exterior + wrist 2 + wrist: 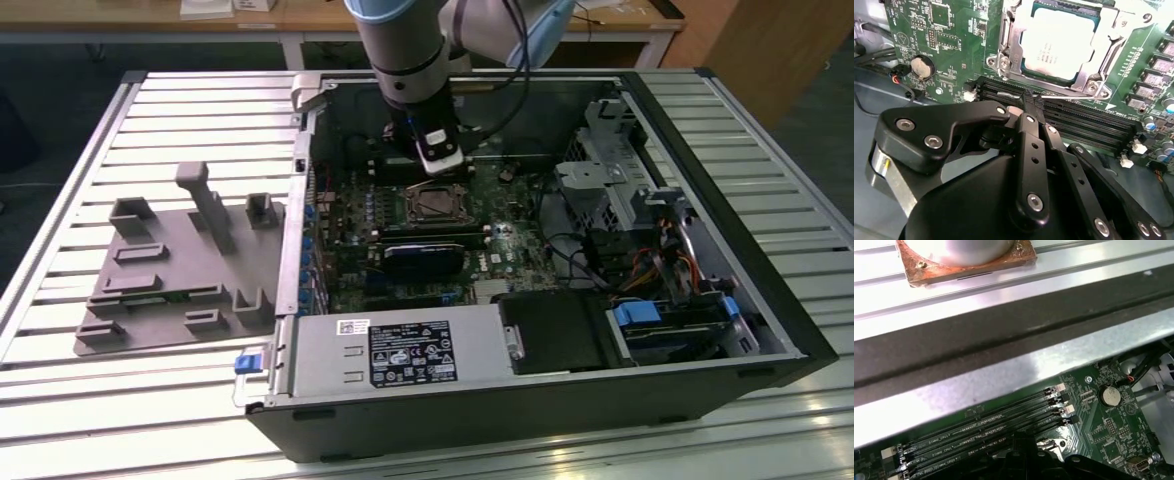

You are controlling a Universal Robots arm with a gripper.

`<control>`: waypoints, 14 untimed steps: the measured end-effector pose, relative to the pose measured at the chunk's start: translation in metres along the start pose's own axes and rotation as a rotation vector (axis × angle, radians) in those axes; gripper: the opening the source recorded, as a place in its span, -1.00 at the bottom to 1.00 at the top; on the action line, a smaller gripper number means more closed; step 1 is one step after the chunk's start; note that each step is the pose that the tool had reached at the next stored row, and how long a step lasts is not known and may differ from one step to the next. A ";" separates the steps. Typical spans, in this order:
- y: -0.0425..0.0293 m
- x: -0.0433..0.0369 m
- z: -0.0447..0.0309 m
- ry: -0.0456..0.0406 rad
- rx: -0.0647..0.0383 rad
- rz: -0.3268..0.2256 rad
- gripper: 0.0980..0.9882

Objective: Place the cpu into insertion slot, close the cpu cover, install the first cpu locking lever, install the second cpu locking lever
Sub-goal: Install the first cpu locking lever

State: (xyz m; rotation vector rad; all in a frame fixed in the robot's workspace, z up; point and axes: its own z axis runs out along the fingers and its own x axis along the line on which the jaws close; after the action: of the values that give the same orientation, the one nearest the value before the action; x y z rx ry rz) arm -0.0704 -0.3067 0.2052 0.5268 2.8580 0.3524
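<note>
Inside the computer case [534,430], the cpu [1059,42] lies under its shut cover [1006,37]; the end effector [1031,103], pinched together, touches the thin lever [1006,94], which likely needs a steady, square push.

Overhead room light, fairly even. Table slats [94,410] glare white at the exterior view's lower left. Case [534,400] interior is dim, shadowed under the arm [407,50]. Second wrist view: cpu [1059,42] lid washed by reflection. First wrist view: case rail [1004,370] blown out, board [1104,425] darker.
</note>
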 end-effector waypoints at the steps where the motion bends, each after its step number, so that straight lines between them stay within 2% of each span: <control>1: 0.0000 0.0001 0.0003 -0.0016 0.001 0.002 -0.99; 7: -0.0001 0.0006 0.0023 -0.0128 0.007 0.016 -0.99; 14: 0.0023 0.0027 0.0039 -0.0184 0.010 0.029 -0.99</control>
State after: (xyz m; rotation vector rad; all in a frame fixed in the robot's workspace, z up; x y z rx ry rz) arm -0.0711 -0.3028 0.2017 0.5707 2.8384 0.3370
